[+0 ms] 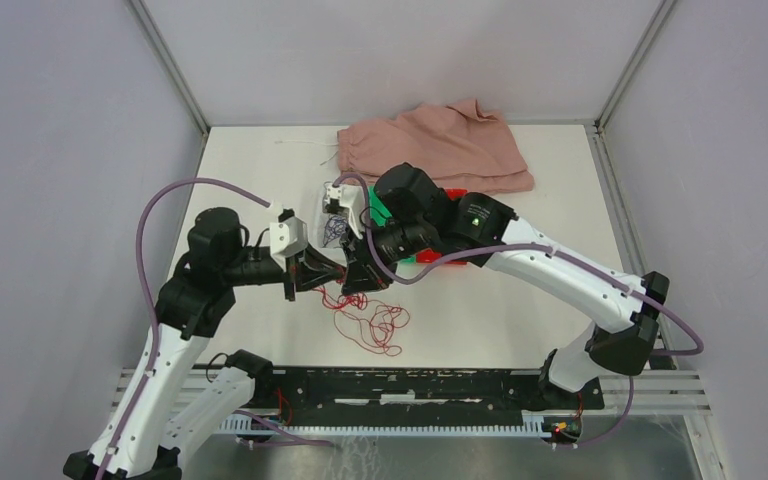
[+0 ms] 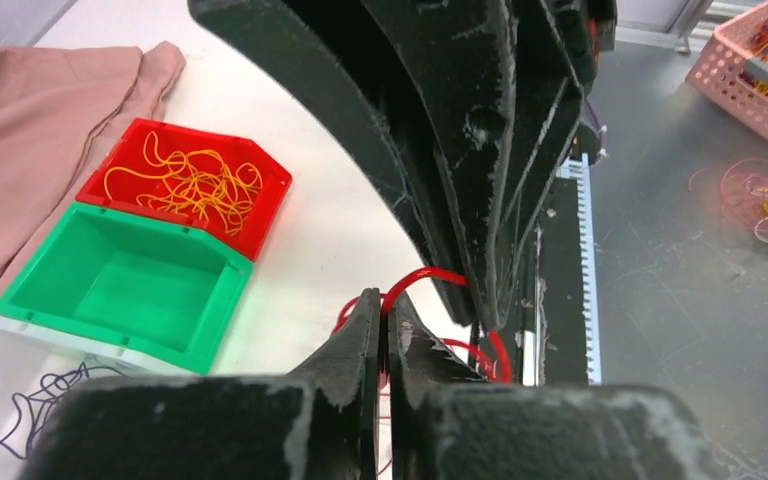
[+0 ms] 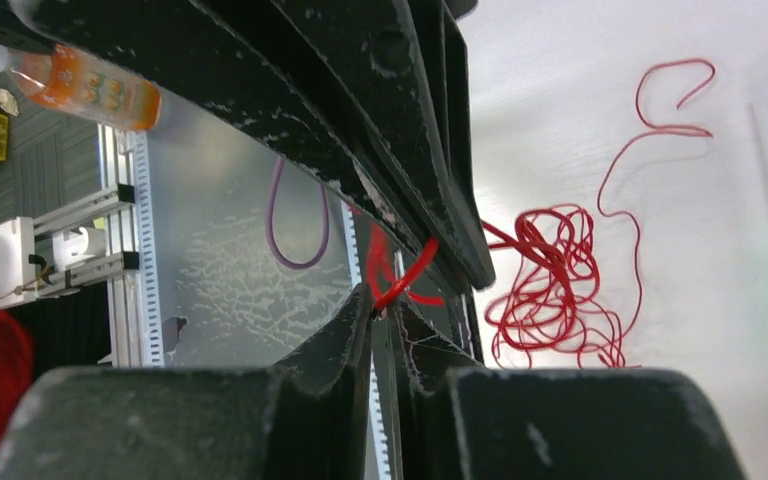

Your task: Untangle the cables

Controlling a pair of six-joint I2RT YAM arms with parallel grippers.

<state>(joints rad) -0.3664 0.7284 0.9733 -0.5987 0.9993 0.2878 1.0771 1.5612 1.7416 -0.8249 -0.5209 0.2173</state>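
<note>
Right now the white table fills most of my overhead view, with the pink cloth bunched at its far edge. Next in size, my two arms meet tip to tip over the middle of the table, just in front of a row of three bins: the red bin, the green bin touching it, and the white bin at the end. The left gripper has its fingers pressed together on the red cable. On my right wrist camera the right gripper is pinched onto the same cord, and the two sets of tips nearly touch. The rest of the red cable lies in a loose heap on the table, on the near side of the grippers. The yellow cable sits coiled inside the red bin, and the dark purple-blue cable lies in the white bin
</note>
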